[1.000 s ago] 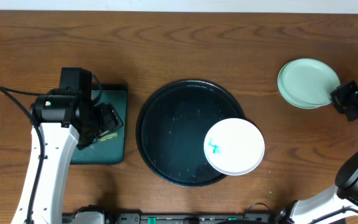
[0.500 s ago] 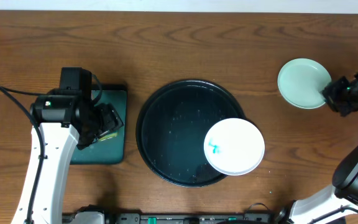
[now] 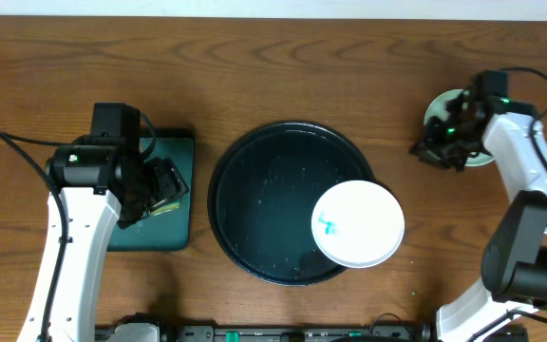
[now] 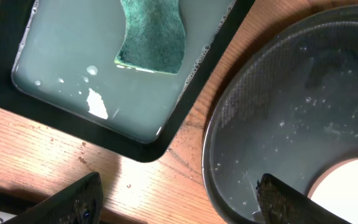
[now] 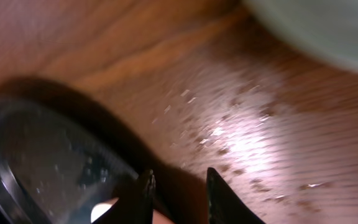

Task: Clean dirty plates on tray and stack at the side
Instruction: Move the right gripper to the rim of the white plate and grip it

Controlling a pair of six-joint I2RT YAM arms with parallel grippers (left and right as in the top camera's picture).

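Observation:
The round black tray [image 3: 254, 204] lies mid-table, wet. The white plate [image 3: 364, 228] with a teal smear rests on its right rim. It also shows in the left wrist view [image 4: 350, 186] and the right wrist view [image 5: 104, 210]. The mint-green plates [image 3: 437, 112] lie stacked at the far right, partly hidden under my right arm. Their edge shows in the right wrist view [image 5: 328, 25]. My right gripper [image 3: 427, 152] is open and empty over bare wood between the stack and the tray [image 5: 36, 162]. My left gripper [image 4: 179, 202] is open wide and empty high above the small rectangular tray.
A smaller rectangular black tray [image 3: 155, 237] with water and a green sponge [image 4: 151, 34] sits at the left under my left arm. Water drops lie on the wood near the right gripper [image 5: 216, 134].
My right gripper has moved left, away from the mint-green plates toward the round tray. The two mint plates went from offset to one stack. The left arm has not moved.

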